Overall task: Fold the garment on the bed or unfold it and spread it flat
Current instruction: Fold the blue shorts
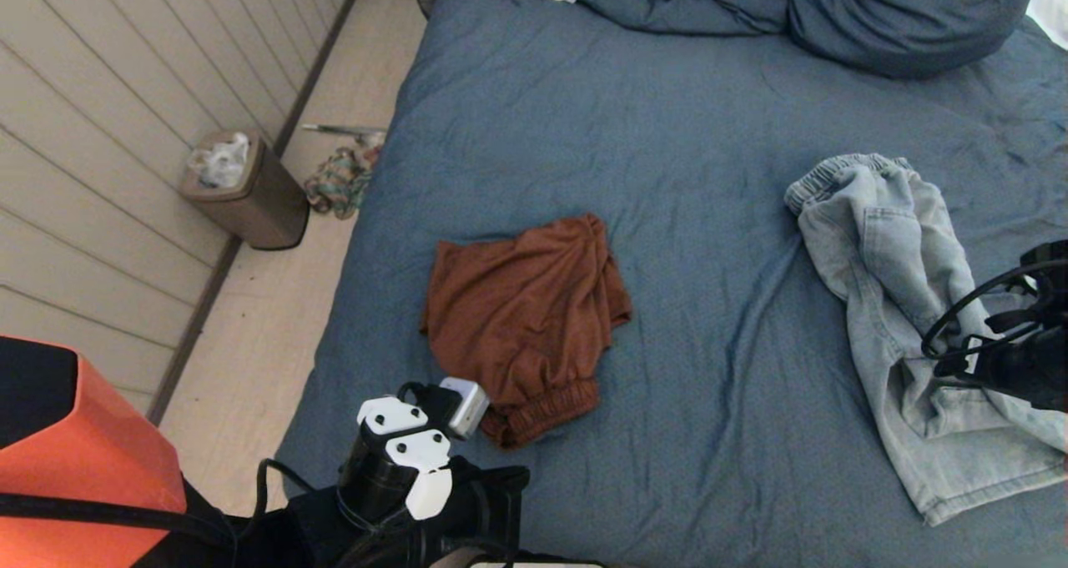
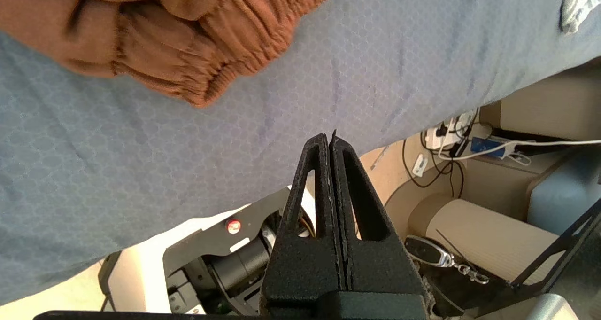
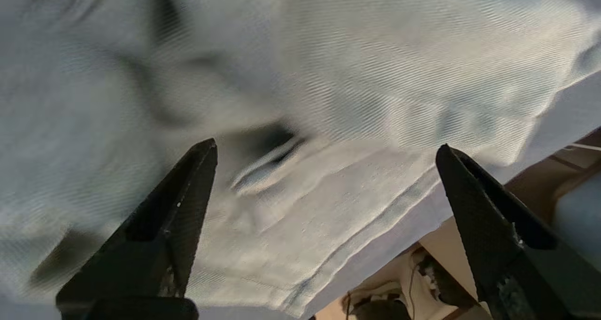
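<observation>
Panelled wall (image 1: 100,134), pale floor (image 1: 275,301), bin (image 1: 246,188)

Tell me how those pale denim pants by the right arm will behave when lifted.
The pale denim pants lie rumpled in soft folds, so they will probably droop. The thick hems suggest some weight. The right end effector is open above them; pinching one layer would likely leave the rest trailing.

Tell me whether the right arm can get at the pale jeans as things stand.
Probably yes: the right gripper hangs open just over the jeans, with nothing between them.
</observation>
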